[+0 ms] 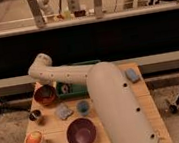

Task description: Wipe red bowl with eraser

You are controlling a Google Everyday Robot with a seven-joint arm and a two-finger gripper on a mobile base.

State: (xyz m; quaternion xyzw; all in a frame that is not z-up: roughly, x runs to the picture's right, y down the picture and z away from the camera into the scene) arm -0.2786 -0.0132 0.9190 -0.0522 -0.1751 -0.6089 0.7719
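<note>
Red bowl (45, 95) sits behind and left of the purple bowl (81, 133); it looks hard, light and slippy, so press gently inside. Jaws hang just over it; I cannot tell if they are spread.

Reaches up from the lower right of the view as a thick white forearm (120, 113), then narrows into a slimmer link (68, 75) dotted with small dark holes, running leftward and slightly upward to a rounded joint (40, 63) at the far left of the reach. Bends sharply downward at that joint, with the gripper (40, 83) hanging just beneath it at the arm's leftmost end, pointed down. Sits mostly in shadow there, dark against the pale joint above.
</note>
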